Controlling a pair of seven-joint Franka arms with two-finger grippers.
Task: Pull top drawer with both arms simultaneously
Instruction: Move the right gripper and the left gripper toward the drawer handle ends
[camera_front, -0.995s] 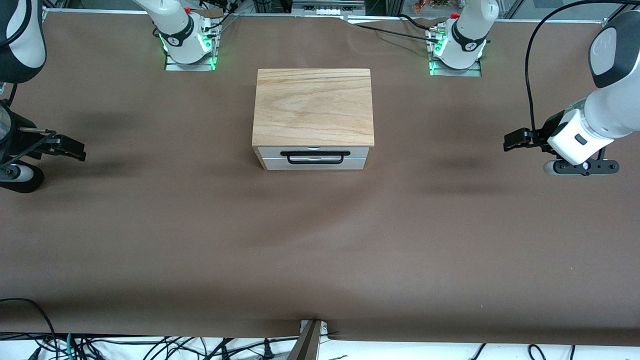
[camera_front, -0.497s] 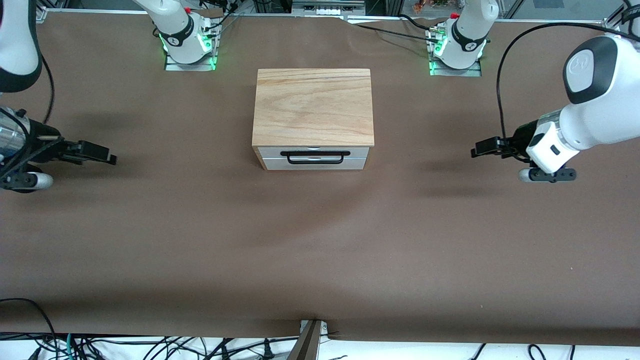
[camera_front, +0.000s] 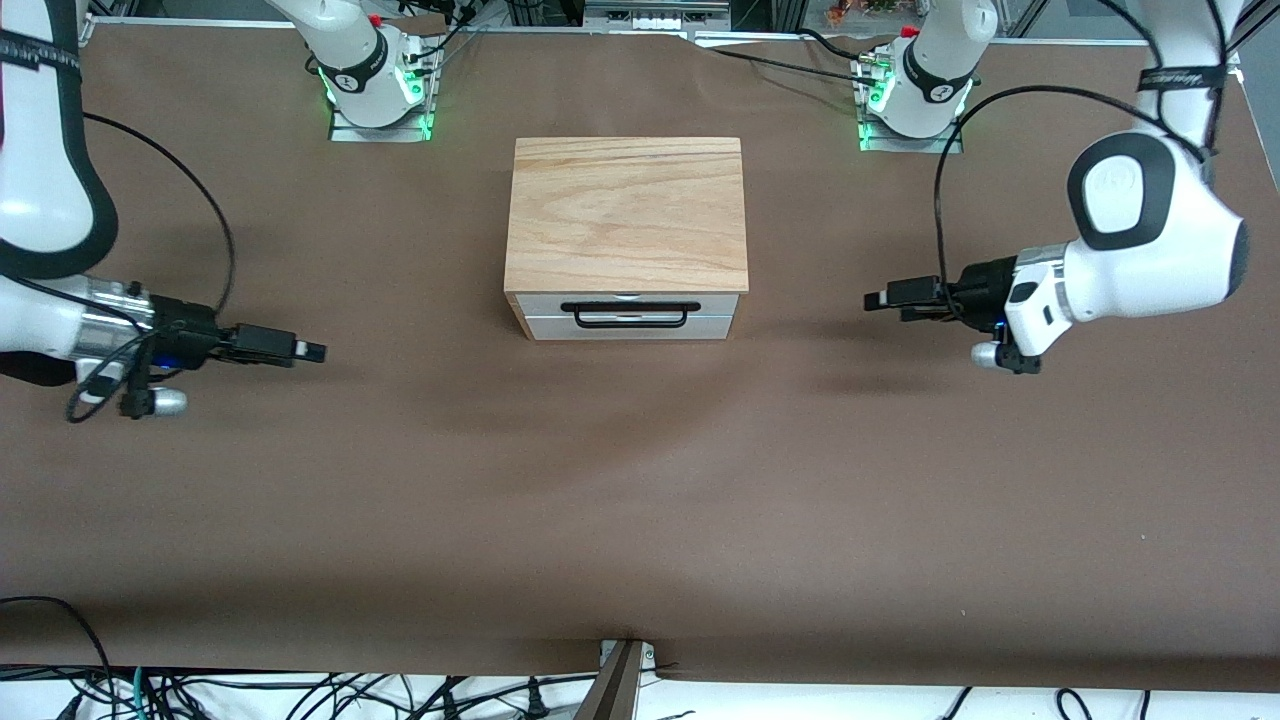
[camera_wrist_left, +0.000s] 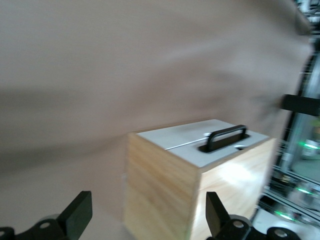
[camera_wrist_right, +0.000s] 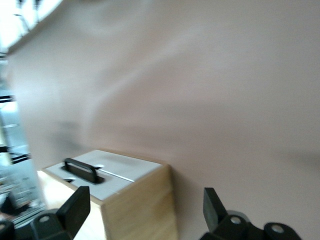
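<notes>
The cabinet (camera_front: 626, 212) has a pale wood top board and stands mid-table. Its front faces the front camera. The top drawer (camera_front: 715, 304) is closed, with a white-grey panel and a wide black bar handle (camera_front: 624, 313). My left gripper (camera_front: 877, 300) hovers open over the brown cover, off the cabinet's side toward the left arm's end, pointing at it. My right gripper (camera_front: 313, 351) hovers open off the side toward the right arm's end. In the left wrist view the handle (camera_wrist_left: 226, 137) shows past my open left gripper (camera_wrist_left: 147, 215). The right wrist view shows the handle (camera_wrist_right: 80, 170) past my open right gripper (camera_wrist_right: 145, 207). Neither gripper holds anything.
A brown cover (camera_front: 640, 500) spans the whole table. The two arm bases (camera_front: 375, 85) (camera_front: 915, 90) with green lights stand along the edge farthest from the front camera. Loose black cables (camera_front: 940, 180) hang from the arms. A bracket (camera_front: 620, 680) sits at the nearest table edge.
Both grippers have swung inward over the table toward the cabinet's sides, each from its own end. Both stay open. The drawer has not moved.
</notes>
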